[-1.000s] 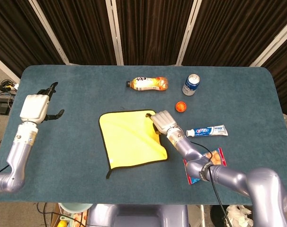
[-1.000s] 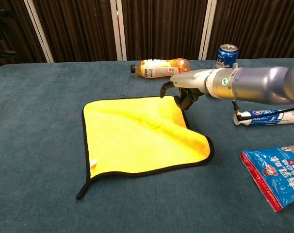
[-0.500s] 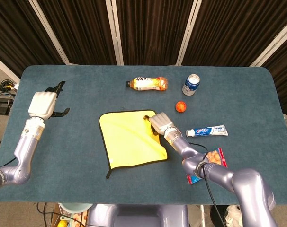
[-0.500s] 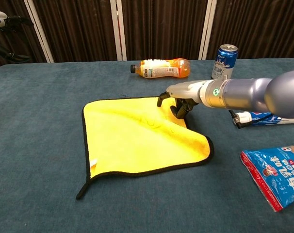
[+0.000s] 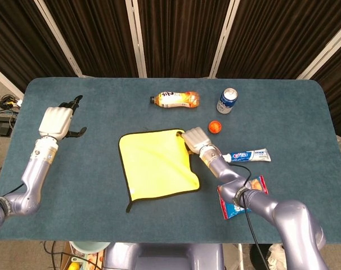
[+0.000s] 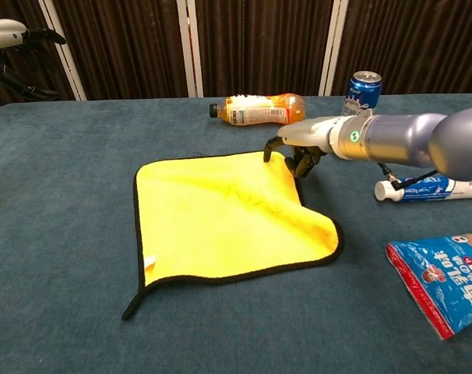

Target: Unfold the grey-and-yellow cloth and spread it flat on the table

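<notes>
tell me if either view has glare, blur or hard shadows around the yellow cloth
Head view: even overhead light, the cloth sharp and bright but not blown out, with only faint shadows. Chest view: also sharp, a soft shadow under the right hand at the cloth's far corner, a small highlight on the can; the left hand is cut off at the frame's top left edge.

Silver-grey arms, pale right hand (image 5: pixel 196 138) with dark fingers (image 6: pixel 301 165).

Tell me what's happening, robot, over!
Right hand at the yellow cloth's far right corner, grip unclear. Left hand raised, holding nothing. Cloth spread open, near right edge wavy. Nothing on the cloth.
</notes>
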